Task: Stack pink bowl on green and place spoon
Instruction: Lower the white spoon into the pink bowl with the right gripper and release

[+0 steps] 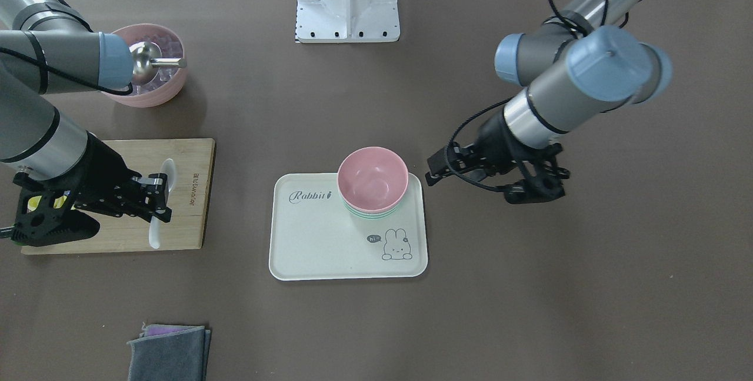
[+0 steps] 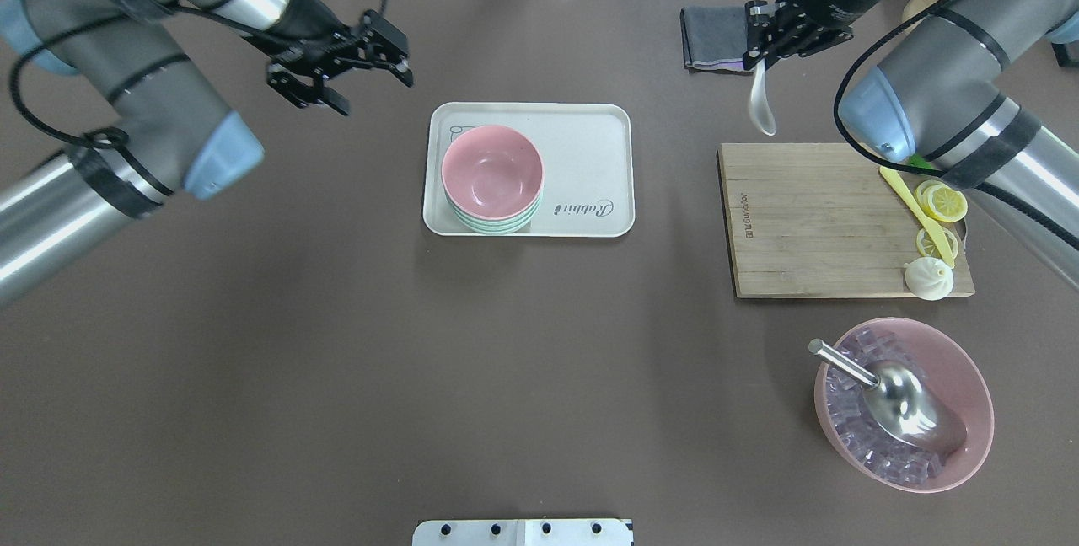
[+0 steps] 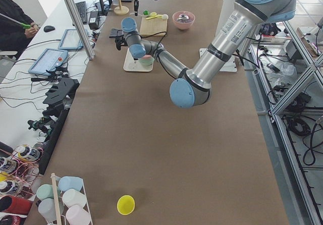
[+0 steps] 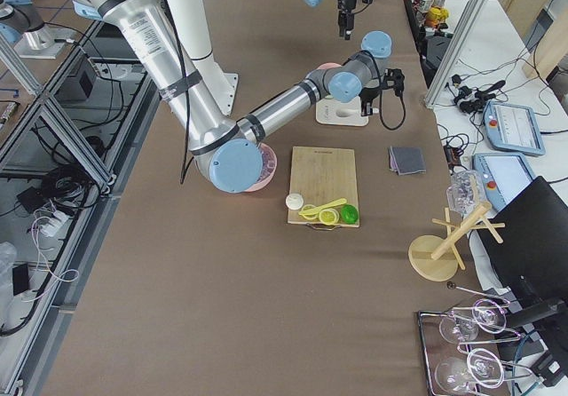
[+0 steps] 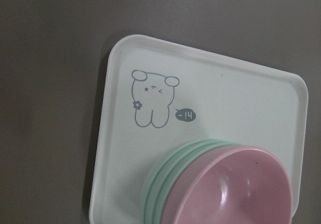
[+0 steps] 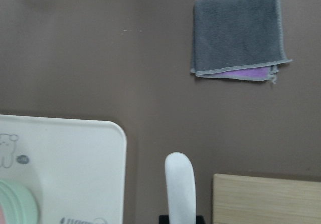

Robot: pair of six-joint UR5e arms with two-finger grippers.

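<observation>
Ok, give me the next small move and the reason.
Probably carry the right gripper toward the tray: it grips the spoon near the cutting board, and the pink bowl already sits in the green bowl, so only the spoon remains.

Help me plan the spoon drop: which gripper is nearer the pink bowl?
Left. The left gripper hangs open just off the tray, near the pink bowl; the right gripper, shut on the spoon, is farther away by the cutting board.
</observation>
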